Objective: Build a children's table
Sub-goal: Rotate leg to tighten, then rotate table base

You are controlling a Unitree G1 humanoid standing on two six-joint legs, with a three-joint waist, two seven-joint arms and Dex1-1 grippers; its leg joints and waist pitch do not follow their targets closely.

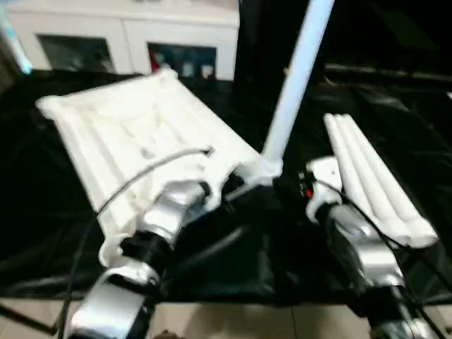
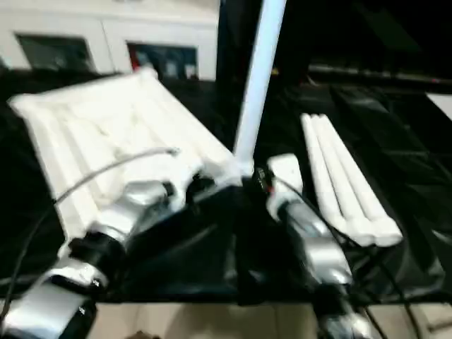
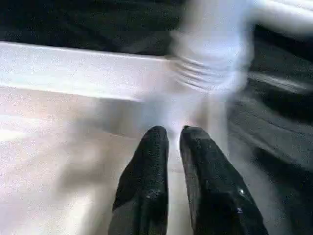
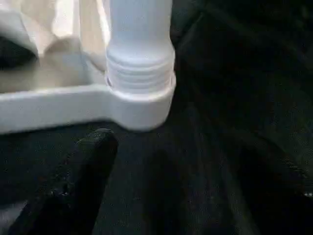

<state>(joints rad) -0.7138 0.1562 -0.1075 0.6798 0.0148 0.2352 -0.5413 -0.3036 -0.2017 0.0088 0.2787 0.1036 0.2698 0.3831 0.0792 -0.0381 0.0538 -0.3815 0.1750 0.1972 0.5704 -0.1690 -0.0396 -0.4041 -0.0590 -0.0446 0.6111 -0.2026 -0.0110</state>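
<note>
The children's table top (image 1: 134, 134) lies upside down, ribs up, on the black-draped work table. One white leg (image 1: 293, 78) stands upright in its near right corner socket (image 4: 142, 105), with the thread still showing above the socket rim. Three more legs (image 1: 374, 180) lie side by side to the right. My left gripper (image 3: 173, 132) hovers over the top's underside just left of that socket; its fingers are barely parted and hold nothing. My right gripper (image 1: 291, 185) sits low, just right of the leg's base and clear of it. It is open, and one black finger (image 4: 93, 161) shows.
A white cabinet (image 1: 127, 35) stands behind the work table. The black cloth's front edge and the pale floor (image 1: 247, 318) run below my forearms. A grey cable (image 1: 141, 173) arcs over my left forearm across the table top.
</note>
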